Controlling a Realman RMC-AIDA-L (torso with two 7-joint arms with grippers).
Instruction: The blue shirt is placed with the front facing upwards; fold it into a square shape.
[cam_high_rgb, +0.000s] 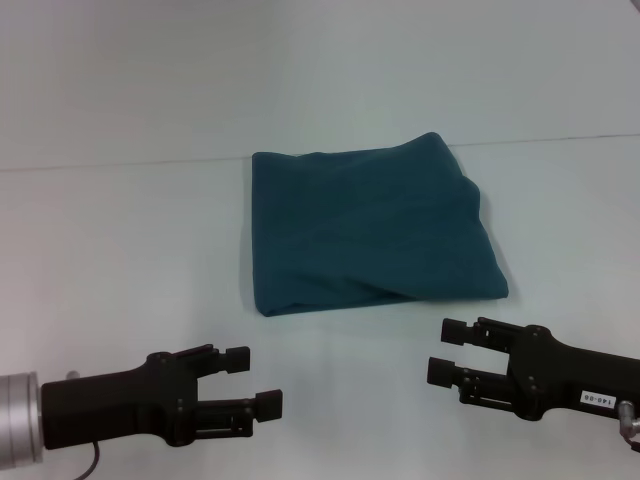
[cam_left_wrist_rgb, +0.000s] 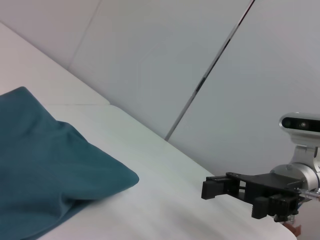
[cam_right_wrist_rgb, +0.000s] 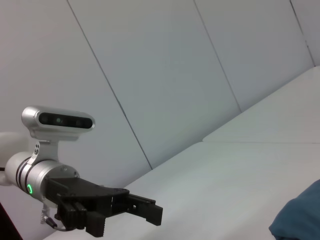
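Observation:
The blue shirt (cam_high_rgb: 370, 225) lies folded into a rough square in the middle of the white table; its print and collar are hidden. It also shows in the left wrist view (cam_left_wrist_rgb: 45, 165) and a corner shows in the right wrist view (cam_right_wrist_rgb: 300, 220). My left gripper (cam_high_rgb: 252, 380) is open and empty near the front edge, to the left and short of the shirt. My right gripper (cam_high_rgb: 448, 350) is open and empty, just short of the shirt's near right corner. Neither touches the shirt.
The white table (cam_high_rgb: 120, 250) has a seam line (cam_high_rgb: 560, 140) running across behind the shirt. A pale wall stands beyond the table. The left wrist view shows the right gripper (cam_left_wrist_rgb: 225, 192); the right wrist view shows the left gripper (cam_right_wrist_rgb: 130, 212).

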